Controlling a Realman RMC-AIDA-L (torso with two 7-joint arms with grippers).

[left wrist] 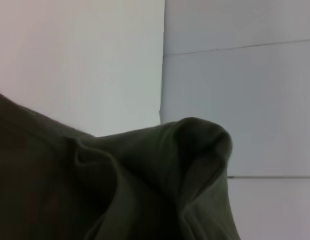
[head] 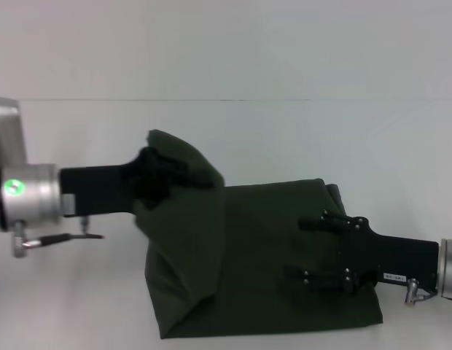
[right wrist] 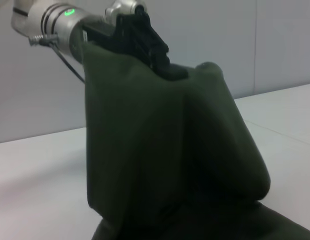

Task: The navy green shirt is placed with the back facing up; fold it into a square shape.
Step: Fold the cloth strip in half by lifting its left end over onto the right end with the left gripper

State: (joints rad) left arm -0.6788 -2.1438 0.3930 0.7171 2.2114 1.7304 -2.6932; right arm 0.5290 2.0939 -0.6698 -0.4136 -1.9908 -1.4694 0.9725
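White table (head: 73,306), navy green shirt (head: 270,262) half-folded, left gripper (head: 162,177) pinching raised edge, right gripper (head: 308,249) spread.

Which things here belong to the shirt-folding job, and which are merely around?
Part of the job:
navy green shirt, partly lifted
left gripper, shut on a raised fold
right gripper, over the flat part

Merely there:
white table

White table (head: 233,131); thin seam across its top.
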